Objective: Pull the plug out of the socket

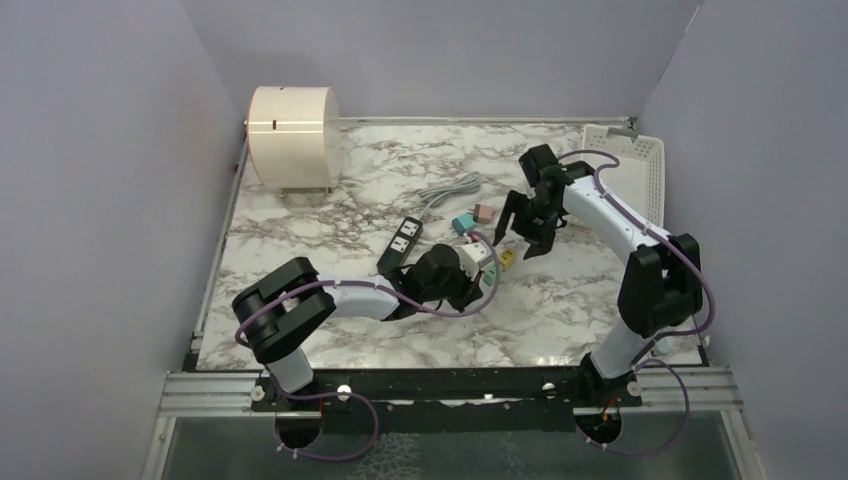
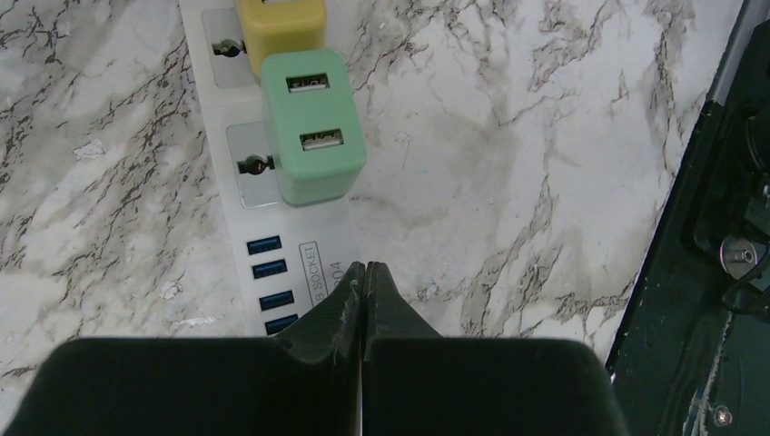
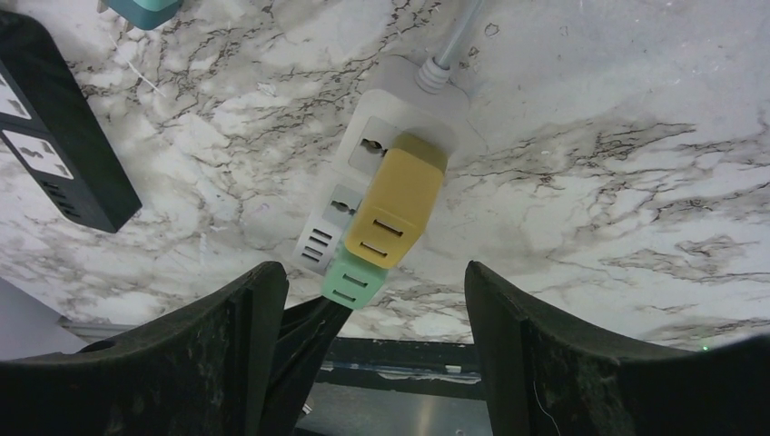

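Note:
A white power strip [image 1: 476,256] lies mid-table with a yellow plug [image 1: 507,258] and a green plug [image 1: 491,276] seated in its sockets. In the left wrist view the strip [image 2: 227,195] carries the green plug [image 2: 313,127] and the yellow plug [image 2: 280,27]. My left gripper [image 2: 365,270] is shut and empty, its tips above the strip's USB end beside the green plug. My right gripper [image 3: 374,272] is open and hovers above the yellow plug [image 3: 395,209] and green plug [image 3: 354,280], touching neither. It also shows in the top view [image 1: 522,238].
A black power strip [image 1: 400,240] lies left of the white one, with a grey cable [image 1: 445,190] behind. Loose teal [image 1: 462,222] and pink [image 1: 484,212] plugs sit nearby. A white basket [image 1: 640,165] stands at back right, a cream cylinder [image 1: 293,125] at back left.

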Motion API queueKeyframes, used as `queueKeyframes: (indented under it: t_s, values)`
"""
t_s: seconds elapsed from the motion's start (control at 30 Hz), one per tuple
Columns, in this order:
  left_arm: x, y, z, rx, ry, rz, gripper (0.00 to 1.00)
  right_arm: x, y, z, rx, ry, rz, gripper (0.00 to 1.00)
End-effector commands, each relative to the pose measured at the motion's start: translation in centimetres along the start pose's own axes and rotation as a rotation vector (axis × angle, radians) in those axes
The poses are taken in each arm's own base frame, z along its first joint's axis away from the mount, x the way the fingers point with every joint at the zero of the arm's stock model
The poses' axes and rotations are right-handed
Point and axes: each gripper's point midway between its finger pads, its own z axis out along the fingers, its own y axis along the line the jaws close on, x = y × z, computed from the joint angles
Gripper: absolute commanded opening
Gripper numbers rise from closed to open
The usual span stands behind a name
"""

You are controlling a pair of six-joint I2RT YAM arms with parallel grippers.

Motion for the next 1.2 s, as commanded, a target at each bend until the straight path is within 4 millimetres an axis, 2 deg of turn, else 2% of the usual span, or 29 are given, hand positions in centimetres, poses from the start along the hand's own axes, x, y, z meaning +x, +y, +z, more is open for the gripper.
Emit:
queueKeyframes:
  t_s: [0.0,0.1,0.17,0.43,0.67,0.77,0.83,0.9,1.03,1.1,1.17]
  values:
    - [-0.8,0.0,0.7,-0.013,-0.045,-0.004,0.0,0.7,0.2,0.6,-0.008,0.034,0.023,0.76]
    - [-0.8,-0.1,0.9,-0.009,-0.046,-0.009,0.0,1.1,-0.1,1.2,0.007,0.041,0.046,0.75]
    - [0.3,0.1,1.5,-0.013,-0.015,-0.02,0.0,1.4,-0.6,1.6,0.04,0.043,0.071,0.71]
    - [1.5,0.3,2.3,-0.017,0.013,-0.051,0.0,2.3,-1.3,2.8,0.089,0.058,0.127,0.55]
    - [2.8,0.4,2.6,-0.02,0.035,-0.074,0.0,1.4,-1.9,3.6,0.143,0.033,0.14,0.54]
    - [2.5,0.2,2.4,-0.01,0.02,-0.074,0.0,0.8,-1.7,3.8,0.15,0.023,0.142,0.54]
    - [1.4,-0.8,2.0,0.037,-0.012,-0.069,0.0,0.4,-1.4,3.7,0.152,0.017,0.14,0.55]
    - [-0.6,-2.6,1.0,0.121,-0.063,-0.069,0.0,0.0,-1.1,3.6,0.149,0.012,0.132,0.55]
    - [-6.8,-6.3,-3.2,0.303,-0.215,-0.064,0.0,-0.6,-0.8,3.0,0.145,-0.001,0.106,0.55]
    - [-8.9,-6.6,-5.6,0.375,-0.27,-0.095,0.0,-0.8,-0.7,2.7,0.146,-0.009,0.09,0.55]
    - [-10.2,-4.9,-7.1,0.347,-0.311,-0.157,0.0,-1.0,-0.7,2.4,0.142,-0.024,0.08,0.55]
